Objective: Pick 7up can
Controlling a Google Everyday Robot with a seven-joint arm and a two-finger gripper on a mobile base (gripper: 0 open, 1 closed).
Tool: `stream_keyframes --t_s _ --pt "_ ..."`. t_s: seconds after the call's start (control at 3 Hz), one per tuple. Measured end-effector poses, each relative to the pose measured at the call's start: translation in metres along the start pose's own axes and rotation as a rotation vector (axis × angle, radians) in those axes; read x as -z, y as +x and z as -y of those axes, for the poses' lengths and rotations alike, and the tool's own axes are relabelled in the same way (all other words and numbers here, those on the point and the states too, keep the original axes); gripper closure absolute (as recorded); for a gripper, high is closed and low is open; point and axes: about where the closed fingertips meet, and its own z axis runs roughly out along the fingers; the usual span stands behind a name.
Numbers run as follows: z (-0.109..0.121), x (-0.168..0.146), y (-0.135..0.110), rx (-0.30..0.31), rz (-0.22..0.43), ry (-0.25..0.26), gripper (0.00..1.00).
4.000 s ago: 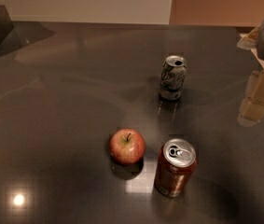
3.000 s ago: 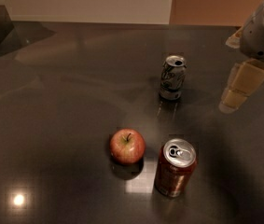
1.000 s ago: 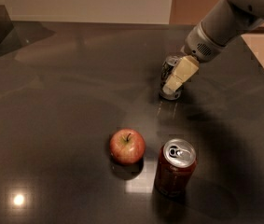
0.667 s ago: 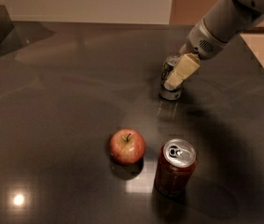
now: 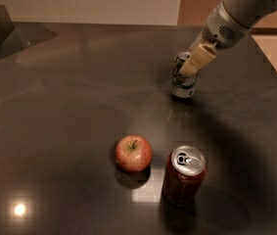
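We see the gripper reaching in from the upper right, at the top of the upright 7up can on the dark table, seemingly touching it. Well apart, nearer us, a red apple sits just beside an upright red-brown can.

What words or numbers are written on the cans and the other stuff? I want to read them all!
No text here can be read.
7up can: dark markings on its side, too blurred to read.
Red-brown can: no label that can be read.
Apple: no sticker or writing shows.
Gripper, at the top of the 7up can: no writing shows.
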Motion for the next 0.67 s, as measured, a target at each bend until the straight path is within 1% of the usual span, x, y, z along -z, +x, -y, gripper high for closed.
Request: stream_keyframes --t_s 0.33,0.67 --pt "-0.004 0.027 -0.01 0.048 -0.007 -0.018 0.87" --pt "-0.01 0.051 -0.025 0.104 -0.005 -0.021 1.0"
